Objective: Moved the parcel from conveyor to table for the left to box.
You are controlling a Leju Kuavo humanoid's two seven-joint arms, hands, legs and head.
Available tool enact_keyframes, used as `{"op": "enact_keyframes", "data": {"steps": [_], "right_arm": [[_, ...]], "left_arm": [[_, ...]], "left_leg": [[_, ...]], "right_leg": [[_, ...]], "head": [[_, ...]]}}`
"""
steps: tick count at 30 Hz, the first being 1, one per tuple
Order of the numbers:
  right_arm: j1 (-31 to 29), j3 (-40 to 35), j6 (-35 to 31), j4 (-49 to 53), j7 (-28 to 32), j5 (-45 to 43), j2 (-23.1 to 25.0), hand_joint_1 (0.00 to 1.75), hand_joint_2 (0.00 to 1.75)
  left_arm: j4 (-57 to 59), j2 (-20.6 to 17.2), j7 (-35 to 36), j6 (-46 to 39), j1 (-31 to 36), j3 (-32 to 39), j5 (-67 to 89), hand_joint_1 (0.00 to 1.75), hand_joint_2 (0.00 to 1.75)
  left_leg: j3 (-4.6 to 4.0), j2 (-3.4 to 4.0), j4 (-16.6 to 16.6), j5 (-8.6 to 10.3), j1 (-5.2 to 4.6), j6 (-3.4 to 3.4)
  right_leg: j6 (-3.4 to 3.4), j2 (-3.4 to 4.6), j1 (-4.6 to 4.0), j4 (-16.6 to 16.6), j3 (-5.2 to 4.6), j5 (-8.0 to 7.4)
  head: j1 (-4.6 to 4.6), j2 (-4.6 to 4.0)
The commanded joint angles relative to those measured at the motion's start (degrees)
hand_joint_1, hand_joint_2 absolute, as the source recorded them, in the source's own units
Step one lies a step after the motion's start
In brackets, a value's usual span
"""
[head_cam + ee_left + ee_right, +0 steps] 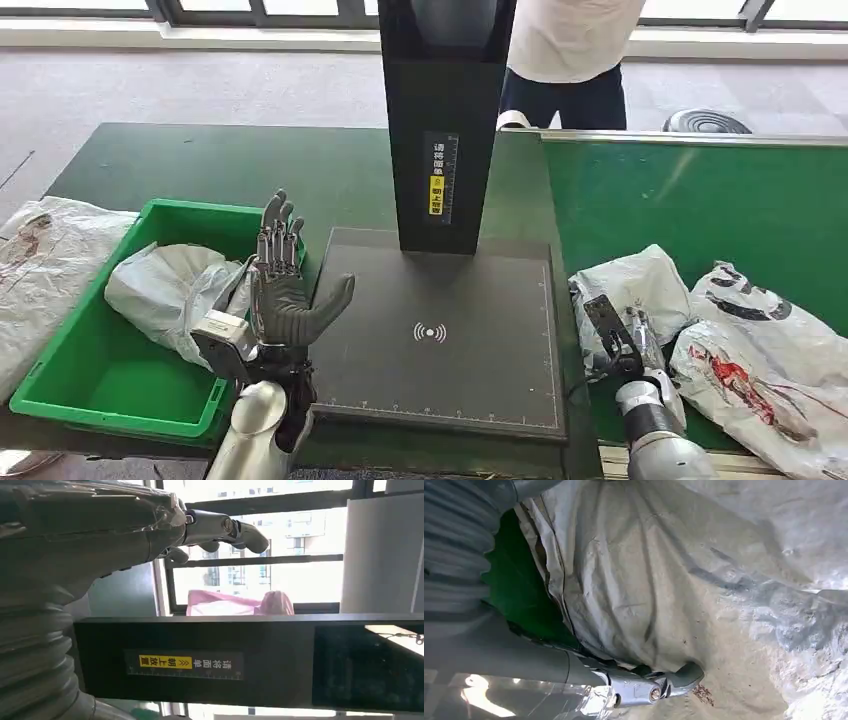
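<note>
A flat scanner pad (440, 335) lies in the middle of the table (200, 165), and a tall post (443, 120) stands on its far edge. A bin (110, 380) sits left of the pad with a bag (165, 290) in it. Right of the pad is the conveyor (690, 200) (two parcels lie on its near end): one parcel (630, 285) just beside the pad, another (770, 365) to its right. A person (570, 60) stands behind the post.

Light: even daylight in the head view, coming from the windows (110, 8) along the far wall.
Shadows: soft and faint on the tabletop (200, 165).
Glare: the left wrist view is backlit; its window panes (260, 582) are blown out white.
Focus: the right wrist view is close and slightly soft on the crinkled parcel (684, 580).
</note>
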State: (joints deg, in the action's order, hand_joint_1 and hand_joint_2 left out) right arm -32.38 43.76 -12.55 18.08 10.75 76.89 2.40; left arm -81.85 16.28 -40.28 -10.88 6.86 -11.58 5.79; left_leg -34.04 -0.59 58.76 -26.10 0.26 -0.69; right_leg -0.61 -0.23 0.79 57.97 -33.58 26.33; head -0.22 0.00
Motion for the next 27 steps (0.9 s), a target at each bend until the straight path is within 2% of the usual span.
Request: {"op": "enact_keyframes", "data": {"steps": [1,27], "right_arm": [[-0.1,-0.9,0.4,-3.2,-0.5,0.0,-0.5,0.0,1.75],[-0.1,-0.9,0.4,-3.2,-0.5,0.0,-0.5,0.0,1.75]], "left_arm": [[1.5,1.9,0.3,-0.1,-4.0,-1.8,-0.2,0.0,1.75],[1.5,1.9,0.3,-0.1,-4.0,-1.8,-0.2,0.0,1.75]], "left_leg": [[0.17,0.12,-0.2,0.0,0.01,0.02],[0.19,0.12,-0.2,0.0,0.0,0.02]], "right_leg": [[0.03,0.08,-0.02,-0.2,0.15,-0.04],[0.03,0.08,-0.01,-0.2,0.17,-0.05]], "head": [[0.0,0.0],[0.0,0.0]]}}
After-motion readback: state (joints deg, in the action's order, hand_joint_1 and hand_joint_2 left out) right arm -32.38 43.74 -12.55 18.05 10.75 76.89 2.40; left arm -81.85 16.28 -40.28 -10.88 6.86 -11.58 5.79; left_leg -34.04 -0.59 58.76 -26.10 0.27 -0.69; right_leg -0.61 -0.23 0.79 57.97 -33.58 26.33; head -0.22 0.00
